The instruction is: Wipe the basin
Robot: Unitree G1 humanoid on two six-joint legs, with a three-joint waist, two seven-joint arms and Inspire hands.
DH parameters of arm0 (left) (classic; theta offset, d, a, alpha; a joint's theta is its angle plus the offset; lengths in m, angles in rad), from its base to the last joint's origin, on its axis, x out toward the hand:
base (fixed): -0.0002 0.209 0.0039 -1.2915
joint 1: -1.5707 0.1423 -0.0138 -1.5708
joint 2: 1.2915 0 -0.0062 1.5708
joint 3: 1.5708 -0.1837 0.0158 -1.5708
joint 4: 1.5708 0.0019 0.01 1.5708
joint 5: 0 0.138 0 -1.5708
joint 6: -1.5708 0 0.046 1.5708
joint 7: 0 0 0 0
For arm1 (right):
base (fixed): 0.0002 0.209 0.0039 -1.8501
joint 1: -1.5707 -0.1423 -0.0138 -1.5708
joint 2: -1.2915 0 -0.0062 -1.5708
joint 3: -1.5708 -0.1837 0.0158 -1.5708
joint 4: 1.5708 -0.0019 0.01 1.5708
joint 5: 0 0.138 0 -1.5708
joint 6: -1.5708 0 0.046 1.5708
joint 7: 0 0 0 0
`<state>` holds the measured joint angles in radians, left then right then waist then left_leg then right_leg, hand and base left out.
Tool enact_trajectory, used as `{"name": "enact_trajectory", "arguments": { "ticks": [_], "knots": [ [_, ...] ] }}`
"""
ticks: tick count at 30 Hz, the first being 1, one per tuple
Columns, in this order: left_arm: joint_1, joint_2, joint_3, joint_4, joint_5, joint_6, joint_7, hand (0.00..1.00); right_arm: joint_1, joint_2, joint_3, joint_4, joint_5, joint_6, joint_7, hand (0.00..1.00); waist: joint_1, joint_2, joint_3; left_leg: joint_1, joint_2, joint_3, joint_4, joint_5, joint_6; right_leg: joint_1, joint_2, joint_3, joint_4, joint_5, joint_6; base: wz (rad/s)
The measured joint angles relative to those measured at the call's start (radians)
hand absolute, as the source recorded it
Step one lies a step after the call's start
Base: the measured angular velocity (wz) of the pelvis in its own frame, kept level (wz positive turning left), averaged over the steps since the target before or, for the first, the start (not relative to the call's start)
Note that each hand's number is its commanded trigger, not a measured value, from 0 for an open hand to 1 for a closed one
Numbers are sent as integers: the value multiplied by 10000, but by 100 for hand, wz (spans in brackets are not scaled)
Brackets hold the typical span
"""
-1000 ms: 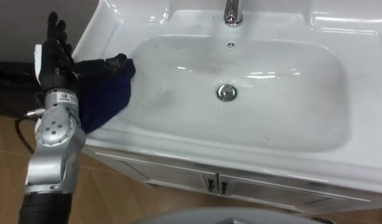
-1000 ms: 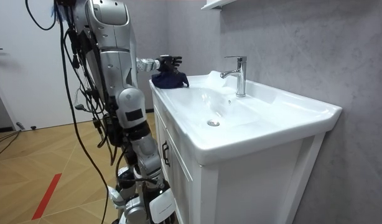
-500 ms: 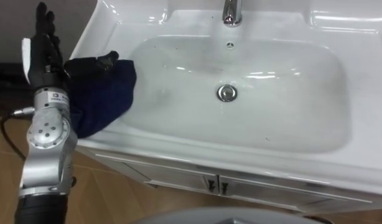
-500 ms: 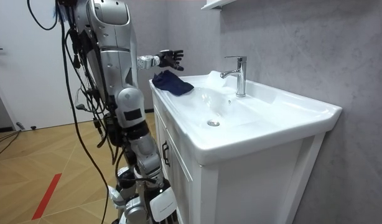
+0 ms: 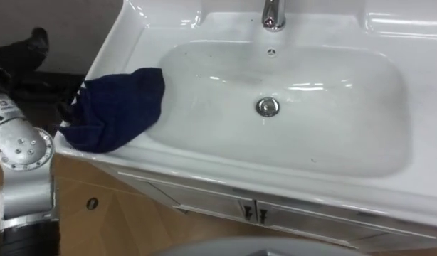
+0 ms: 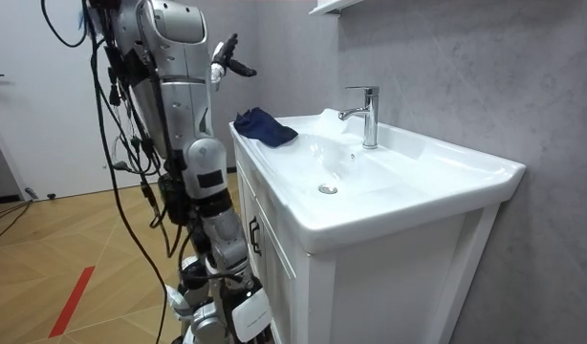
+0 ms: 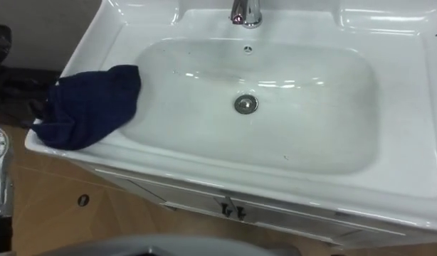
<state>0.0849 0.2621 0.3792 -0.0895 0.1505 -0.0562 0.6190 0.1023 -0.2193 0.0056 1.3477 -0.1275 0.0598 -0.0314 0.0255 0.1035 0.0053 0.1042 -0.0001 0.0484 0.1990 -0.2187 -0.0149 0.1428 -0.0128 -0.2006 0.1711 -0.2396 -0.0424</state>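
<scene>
The cloth (image 5: 115, 107) lay loose on the basin's (image 5: 290, 153) left rim, left hand (image 6: 227, 59) raised clear with fingers spread; either stage fits.

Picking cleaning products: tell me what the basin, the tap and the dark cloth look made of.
Basin: glossy white ceramic or similar glaze, judging by its bright reflections. Tap: polished metal, probably chrome-plated, with a mirror-like shine. Cloth: soft dark blue fabric, matte, lying crumpled in folds on the basin's left rim; the fibre cannot be told.
</scene>
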Motion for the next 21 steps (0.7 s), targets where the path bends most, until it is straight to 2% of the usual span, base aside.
{"name": "enact_trajectory", "arguments": {
  "ticks": [3,5,8,9,11,12,13,15,18,20,21],
  "knots": [
    [446,18,621,809,-837,-272,479,0,-15,-92,1,-8,20,71,45,0,291,-6,-77,2,-43,-90,-21,2,2,21,13,-77,-1,-7,12,5],
    [803,-4,631,1464,-1503,-162,457,0,39,-119,4,-94,43,87,103,0,480,-50,-77,99,-80,-292,-37,2,2,152,-17,-158,-20,-20,32,5],
    [1391,-84,641,2574,-2538,33,446,0,157,-127,-82,-342,43,262,200,0,664,-221,-122,77,-134,-318,-26,0,4,177,-58,-242,-33,-62,83,14],
    [1511,-91,627,2870,-2653,35,439,0,138,-129,-75,-369,41,291,211,0,697,-235,-131,85,-139,-333,-27,0,4,198,-65,-262,-33,-65,90,10],
    [1828,-147,535,4271,-2951,160,213,0,157,-116,-47,-366,45,475,351,0,887,-342,-150,66,-180,-380,-1,-4,11,239,-129,-421,-28,-88,129,12],
    [1956,-192,507,4455,-3076,196,127,0,170,-116,-48,-377,28,490,392,0,908,-380,-162,31,-195,-446,2,-5,13,227,-145,-461,-32,-94,139,21],
    [2234,-340,483,4799,-3205,216,-39,0,173,-116,-74,-378,-44,554,461,0,909,-496,-164,-44,-237,-568,26,-8,19,191,-194,-506,-29,-117,164,22],
    [2614,-582,351,5900,-3267,265,-283,0,175,-128,-88,-389,-195,720,589,0,927,-572,-103,-58,-283,-590,58,-9,26,200,-212,-521,-7,-132,197,14],
    [2706,-604,113,7242,-3360,333,-568,0,151,-128,-89,-400,-312,731,665,0,939,-629,-76,-87,-277,-593,82,-60,159,182,-253,-539,-14,-151,229,6],
    [2691,-628,-119,8696,-3325,365,-1008,0,87,-133,-113,-416,-357,723,699,0,908,-621,-72,-125,-284,-605,76,-81,220,184,-281,-623,12,-149,259,2],
    [2700,-655,-145,8953,-3322,401,-1129,0,86,-134,-140,-414,-356,723,737,0,891,-623,-70,-120,-288,-614,83,-92,239,209,-292,-657,14,-147,267,7]
  ]
}}
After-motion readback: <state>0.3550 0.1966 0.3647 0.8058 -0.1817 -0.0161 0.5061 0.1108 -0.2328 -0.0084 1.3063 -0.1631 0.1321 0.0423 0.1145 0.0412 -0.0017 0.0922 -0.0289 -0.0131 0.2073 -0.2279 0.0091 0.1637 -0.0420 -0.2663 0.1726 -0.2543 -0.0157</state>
